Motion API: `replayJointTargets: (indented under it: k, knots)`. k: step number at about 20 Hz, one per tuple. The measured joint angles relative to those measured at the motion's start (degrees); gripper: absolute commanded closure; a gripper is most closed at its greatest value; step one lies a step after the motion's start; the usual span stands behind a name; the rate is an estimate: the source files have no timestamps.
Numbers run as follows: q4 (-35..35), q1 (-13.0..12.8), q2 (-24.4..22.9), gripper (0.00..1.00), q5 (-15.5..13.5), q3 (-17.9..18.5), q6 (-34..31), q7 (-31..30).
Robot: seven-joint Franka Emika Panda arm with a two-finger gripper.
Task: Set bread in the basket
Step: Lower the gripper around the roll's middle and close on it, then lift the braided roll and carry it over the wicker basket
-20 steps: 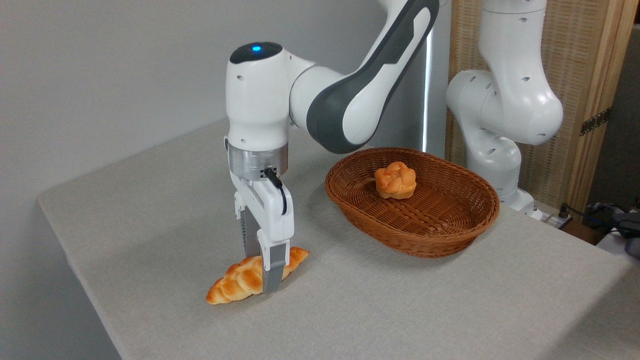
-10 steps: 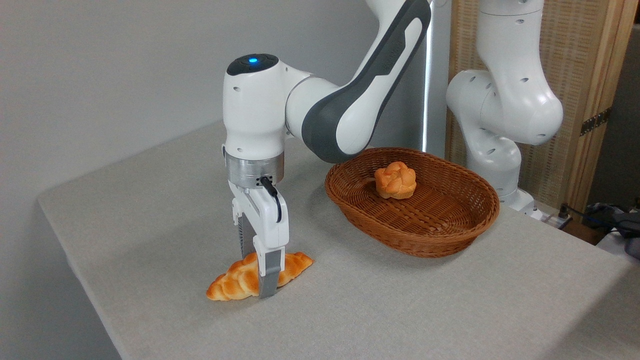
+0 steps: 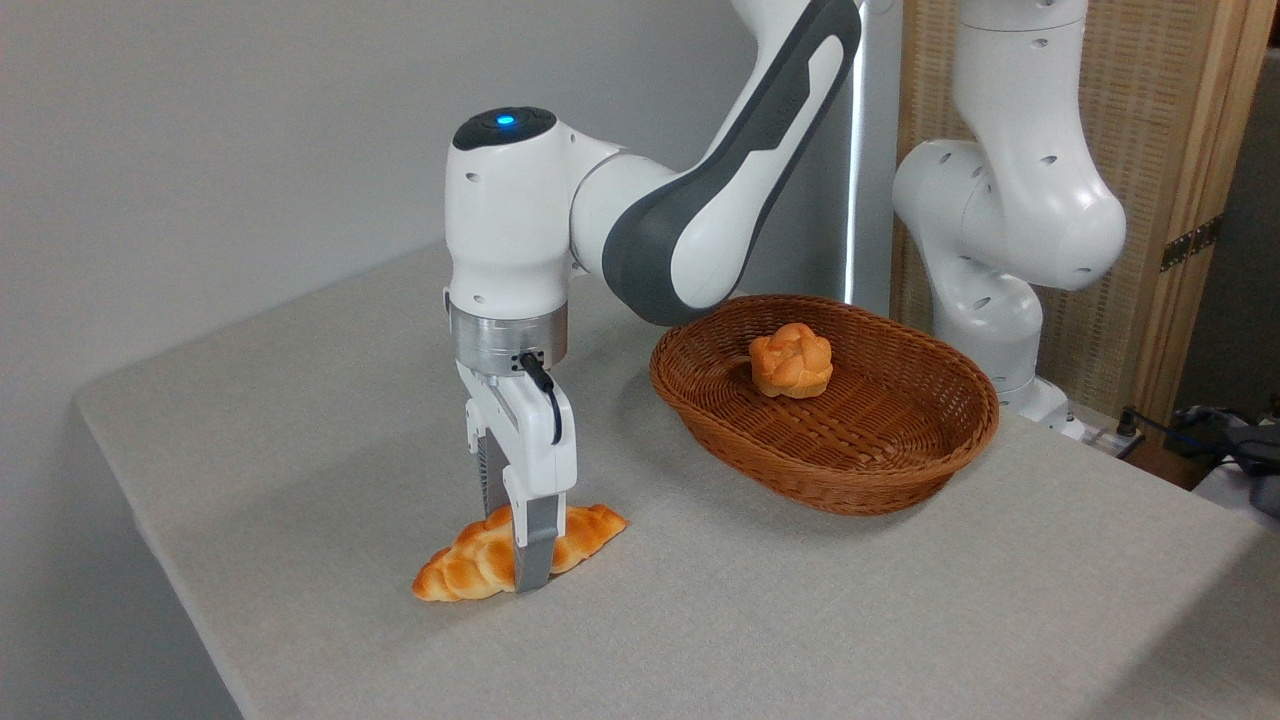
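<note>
A: Bread first. We've got the braided loaf (image 3: 480,558) lying flat on the desk (image 3: 800,620), near the front left edge, long axis running lower left to upper right. Golden-orange, glossy ridges, tapered tips.

B: Agreed. Gripper (image 3: 522,555) comes straight down over its middle. We see one grey finger (image 3: 534,552) across the near side of the loaf, the other mostly hidden behind it. Closed onto it?

A: Fingers sit on either side of the loaf, wide gap, near one not yet pressed to the crust. We'd mark it as still closing on the braided loaf, though the far finger is mostly hidden. Loaf isn't lifted, both tips are down on the desk.

B: Fine. Basket?

A: Oval wicker basket (image 3: 930,470), reddish-brown, thick rim, to the right of the loaf and farther back, well apart from it. Sits flat on the desk.

B: Inside we have a small round knotted bun (image 3: 791,365), toward the back left of the basket floor. Nothing else visible in it.

A: Arm: white Panda arm (image 3: 690,220) with grey elbow panel, blue light on the wrist cap, black cable at the gripper mount. Base stands behind the basket, right side.

B: Background, quick: plain grey wall (image 3: 200,150) on the left, woven screen (image 3: 1150,150) with wooden frame on the right.
</note>
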Motion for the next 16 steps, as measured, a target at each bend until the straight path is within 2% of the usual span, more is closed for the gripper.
replayJointTargets:
  k: [10,12,16]
  knots:
    - [0.57,0.02,-1.04,0.66,-0.02,-0.29,-1.42,0.00]
    - [1.88,0.33,-3.32,0.66,-0.06,-0.26,-7.55,0.00]
    - [6.41,0.82,-11.08,0.66,-0.07,1.20,-27.75,-0.01]
